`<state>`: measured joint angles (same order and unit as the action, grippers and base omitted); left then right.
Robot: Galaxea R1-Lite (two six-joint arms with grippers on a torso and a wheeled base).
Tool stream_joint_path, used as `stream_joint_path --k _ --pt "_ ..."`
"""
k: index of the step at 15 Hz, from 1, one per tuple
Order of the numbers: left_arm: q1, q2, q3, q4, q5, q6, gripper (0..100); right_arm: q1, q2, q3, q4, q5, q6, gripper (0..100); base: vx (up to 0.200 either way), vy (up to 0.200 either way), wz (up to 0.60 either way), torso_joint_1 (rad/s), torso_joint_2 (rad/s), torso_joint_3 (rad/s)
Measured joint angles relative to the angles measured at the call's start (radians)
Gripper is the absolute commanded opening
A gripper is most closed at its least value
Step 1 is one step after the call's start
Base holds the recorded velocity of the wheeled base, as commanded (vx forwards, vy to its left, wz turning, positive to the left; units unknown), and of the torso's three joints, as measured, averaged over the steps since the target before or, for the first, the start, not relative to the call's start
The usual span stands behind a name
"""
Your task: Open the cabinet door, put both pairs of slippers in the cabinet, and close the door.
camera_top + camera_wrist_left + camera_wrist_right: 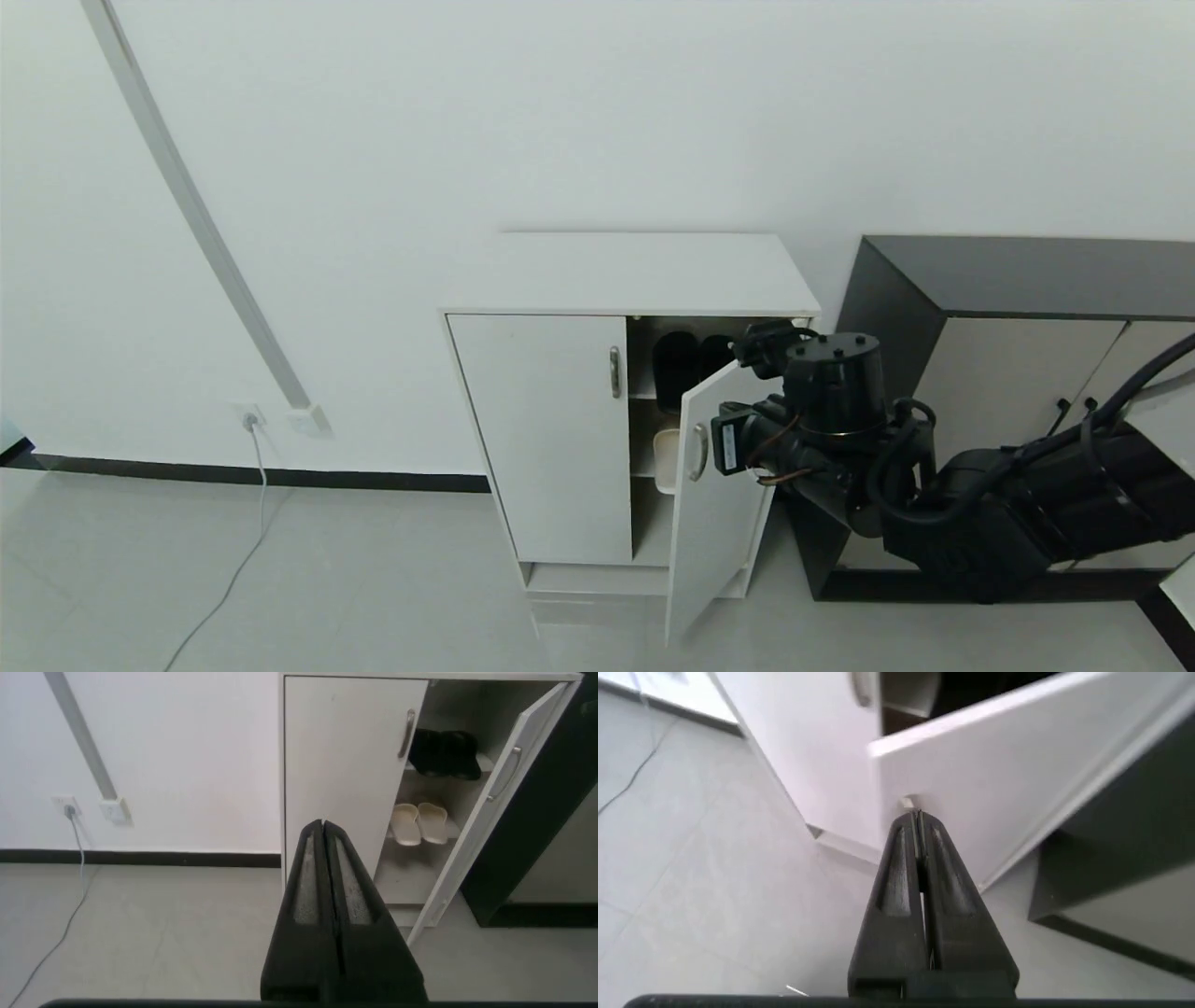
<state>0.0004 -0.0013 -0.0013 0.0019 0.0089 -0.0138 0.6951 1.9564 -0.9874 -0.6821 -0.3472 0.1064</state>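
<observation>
The right gripper point(920, 819), fingers pressed together and empty, sits at the half-open door point(1018, 775) of the cabinet point(541, 439). The left gripper point(322, 829) — likewise closed on nothing — hangs well in front of it. Black slippers point(448, 751) and beige slippers point(419, 821) lie on its shelves. A push may skid off the door — or the door may catch a beige toe. The floor point(327, 579) is glossy grey, with a white wall point(467, 112) behind the cabinet.

Slipper pair point(447, 752) high in cabinet point(644, 273), second pair point(419, 823) directly below.
</observation>
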Motion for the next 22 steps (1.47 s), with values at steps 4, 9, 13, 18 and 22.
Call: stream_joint_path --k 4,9,13,18,22 --pt "0.001 0.0 0.0 0.0 0.0 0.001 0 -0.006 -0.022 0.049 -0.026 0.004 -0.018 0 0.0 0.0 0.0 0.0 0.0 0.0" --pt "0.0 0.0 0.0 -0.001 0.0 0.0 0 -0.01 -0.073 0.195 -0.079 0.099 -0.017 0 0.0 0.0 0.0 0.0 0.0 0.0" --pt "0.001 0.0 -0.001 0.0 -0.001 0.001 0 -0.011 -0.088 0.313 -0.207 0.125 -0.019 0 0.2 0.0 0.0 -0.005 0.0 0.004" --pt "0.001 0.0 0.0 0.001 -0.001 0.001 0 -0.011 -0.099 0.431 -0.28 0.129 -0.018 0 0.12 0.0 0.0 0.007 0.0 0.0" --pt "0.001 0.0 0.0 0.0 -0.001 0.001 0 -0.01 -0.096 0.459 -0.291 0.15 -0.011 0 0.0 0.0 0.0 0.0 0.0 0.0"
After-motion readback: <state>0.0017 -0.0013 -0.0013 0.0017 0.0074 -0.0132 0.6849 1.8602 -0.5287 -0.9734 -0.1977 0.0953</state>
